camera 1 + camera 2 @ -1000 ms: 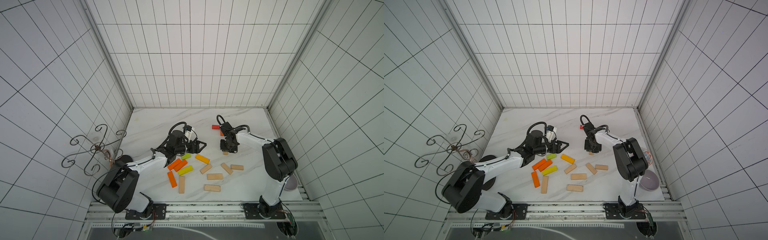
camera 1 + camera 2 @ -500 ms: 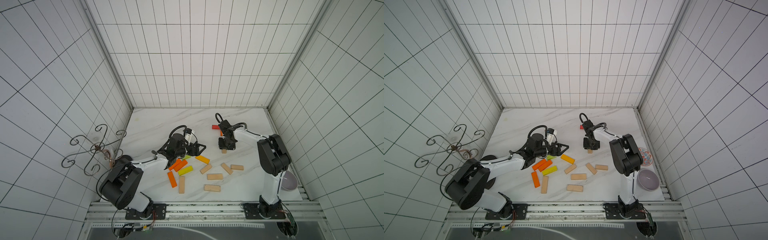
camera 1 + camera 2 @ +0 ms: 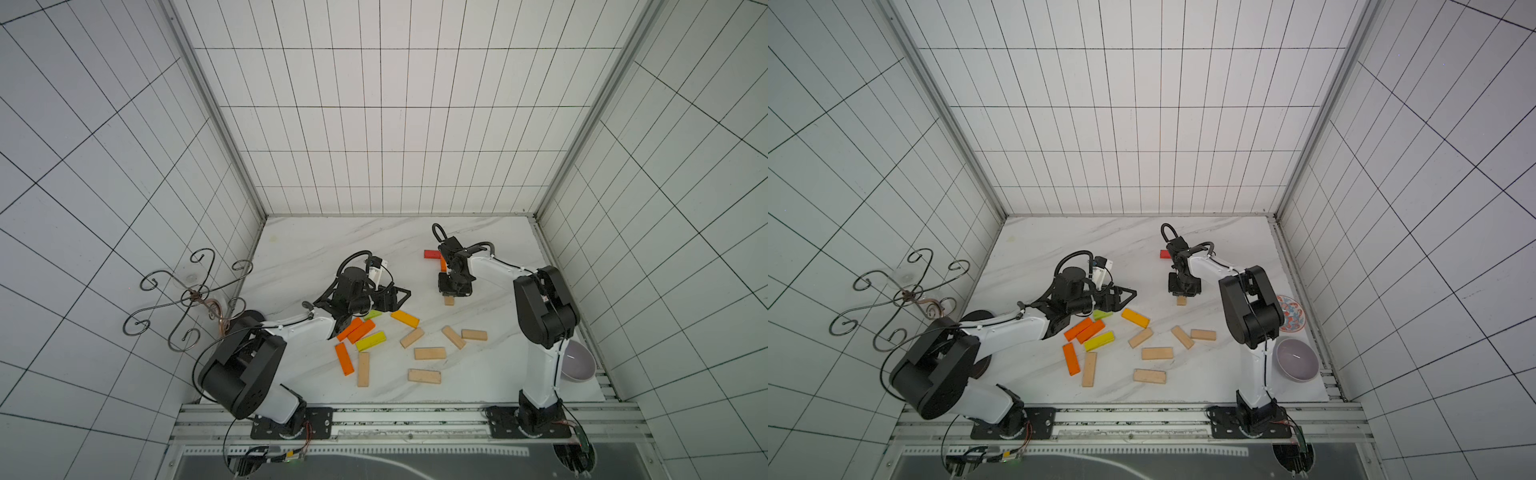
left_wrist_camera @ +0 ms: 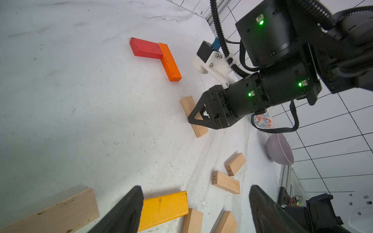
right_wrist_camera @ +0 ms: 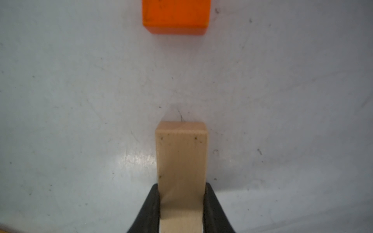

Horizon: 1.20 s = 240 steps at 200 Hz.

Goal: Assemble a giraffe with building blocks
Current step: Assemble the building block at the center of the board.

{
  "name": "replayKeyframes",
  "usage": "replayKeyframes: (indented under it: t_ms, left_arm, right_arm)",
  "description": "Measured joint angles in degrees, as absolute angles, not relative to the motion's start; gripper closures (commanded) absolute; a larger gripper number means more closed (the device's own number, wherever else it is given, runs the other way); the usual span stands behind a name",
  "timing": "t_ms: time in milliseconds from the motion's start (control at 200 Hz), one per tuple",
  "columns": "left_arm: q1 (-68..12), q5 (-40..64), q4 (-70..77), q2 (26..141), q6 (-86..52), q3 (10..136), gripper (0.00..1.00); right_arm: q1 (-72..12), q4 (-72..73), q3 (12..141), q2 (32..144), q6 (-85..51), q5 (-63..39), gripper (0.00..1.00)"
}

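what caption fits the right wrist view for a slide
Right gripper shut on a plain wooden block, a gap short of the orange block

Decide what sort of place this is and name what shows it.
Probably a robot lab test cell: grid-tiled walls box in a marble-look tabletop, two arms are bolted to a metal rail, and building blocks lie scattered.

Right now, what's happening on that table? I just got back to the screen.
The right gripper is shut on a plain wooden block, with a gap between it and the orange block that makes an L with the red block. The left gripper is open and empty, near a yellow block at the loose pile. Other plain blocks lie flat on the table.
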<state>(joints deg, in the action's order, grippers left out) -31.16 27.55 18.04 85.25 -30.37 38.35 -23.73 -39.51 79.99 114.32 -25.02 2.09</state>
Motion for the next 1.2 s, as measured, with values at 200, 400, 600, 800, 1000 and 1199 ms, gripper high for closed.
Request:
replayKeyframes:
  t_ms: [200, 400, 600, 800, 1000, 1199]
  left_arm:
    - [-30.89, 27.62, 18.24, 85.25, -30.39, 38.17, 0.17]
    - [-30.39, 27.7, 18.28, 85.25, -30.39, 37.89, 0.17]
    - [-30.26, 27.99, 18.5, 85.23, -30.44, 37.74, 0.17]
    - [-29.91, 28.95, 19.57, 85.23, -31.03, 37.28, 0.17]
    - [-29.82, 29.19, 19.66, 85.23, -31.07, 37.28, 0.17]
    - [-29.82, 29.39, 19.9, 85.23, -31.07, 37.26, 0.17]
  right_arm:
    - [-23.03, -40.14, 84.2, 117.14, -24.71, 2.2, 0.79]
    - [-22.74, -40.8, 86.67, 118.78, -24.56, 2.39, 0.79]
    - [-22.33, -41.01, 87.81, 119.55, -24.58, 2.7, 0.78]
    - [-21.82, -41.04, 88.4, 119.94, -24.56, 2.83, 0.77]
    - [-21.63, -40.91, 88.77, 120.29, -24.51, 2.85, 0.76]
    - [-21.63, -41.28, 89.58, 120.79, -24.34, 2.83, 0.73]
